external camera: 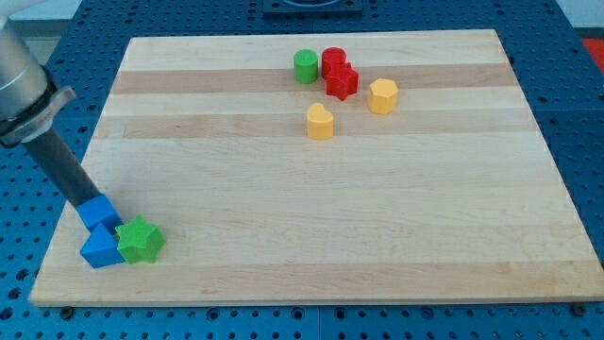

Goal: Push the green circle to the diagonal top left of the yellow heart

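The green circle [305,67] stands near the view's top middle of the wooden board [377,217], up and to the left of the yellow heart [321,122]. It touches or nearly touches a red cylinder [333,62] on its right. My tip [86,203] is far off at the view's bottom left, at the upper left edge of a blue cube [98,213]. The rod slants up toward the view's top left.
A red star-like block [343,82] sits below the red cylinder. A yellow hexagon [382,96] lies right of it. At the bottom left, a blue triangle [100,248] and a green star [141,240] sit below the blue cube.
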Robot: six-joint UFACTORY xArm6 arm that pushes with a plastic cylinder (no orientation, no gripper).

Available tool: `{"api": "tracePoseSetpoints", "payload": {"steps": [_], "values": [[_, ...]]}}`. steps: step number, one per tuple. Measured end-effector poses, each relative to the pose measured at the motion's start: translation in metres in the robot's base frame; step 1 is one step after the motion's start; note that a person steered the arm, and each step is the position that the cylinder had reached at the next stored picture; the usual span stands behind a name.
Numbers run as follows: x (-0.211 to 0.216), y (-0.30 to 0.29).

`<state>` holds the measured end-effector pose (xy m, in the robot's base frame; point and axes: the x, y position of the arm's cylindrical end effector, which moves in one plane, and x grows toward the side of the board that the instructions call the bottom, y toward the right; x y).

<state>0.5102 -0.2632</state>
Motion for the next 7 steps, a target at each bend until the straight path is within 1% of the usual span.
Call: {"api": "tracePoseSetpoints", "payload": {"steps": [1,2,3,4,5,6,7], "values": [[0.0,0.012],[-0.022,0.013],[-0.078,0.047],[-0.114,0.102],[-0.168,0.134],[-0.237,0.143],[-0.281,0.209]]}}
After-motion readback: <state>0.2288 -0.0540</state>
